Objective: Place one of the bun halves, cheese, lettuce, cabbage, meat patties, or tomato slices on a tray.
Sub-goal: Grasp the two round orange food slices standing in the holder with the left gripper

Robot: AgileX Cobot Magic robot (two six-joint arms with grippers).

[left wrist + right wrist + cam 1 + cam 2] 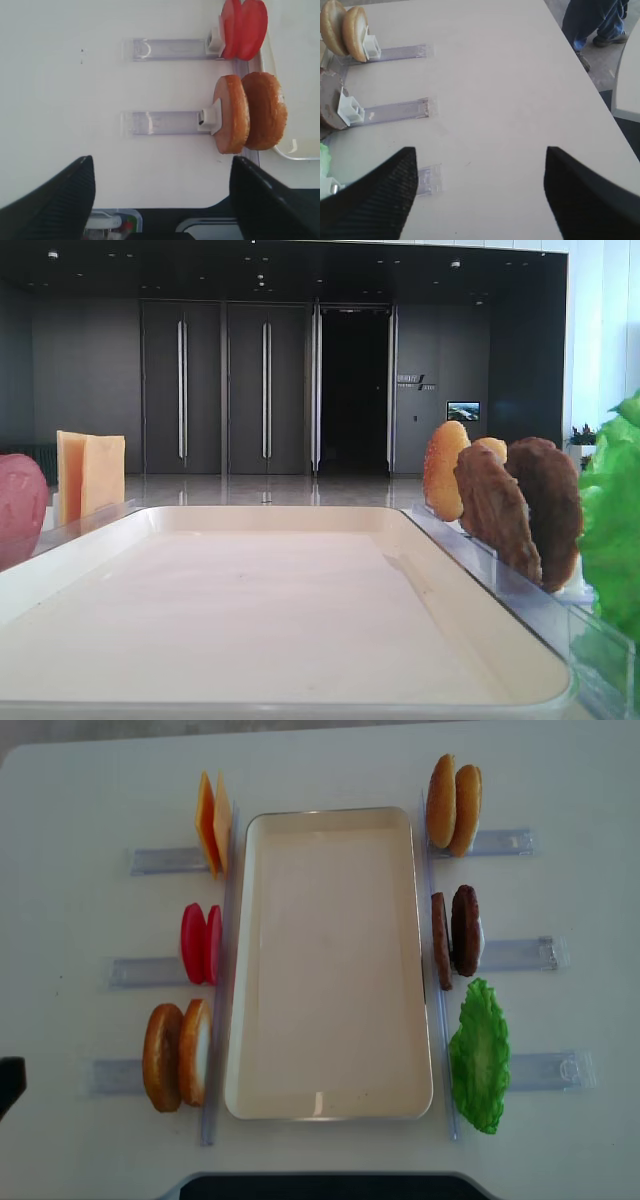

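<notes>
— Since the tray sits mid-table with a bare cream floor, where is the open room?
— Inside its low rim; racks crowd both long edges. At 9 o'clock stand the cheese, the tomato slices and one pair of bun halves. At 3 o'clock stand a second bun pair, the meat patties and the lettuce.
— How do the buns look?
— Golden-brown discs upright on edge, one pale face turned toward the tray.
— And the grippers?
— The left gripper has its jaws spread wide, holding nothing, over bare table beside the buns. The right gripper is likewise gaping and empty, over bare table
</notes>
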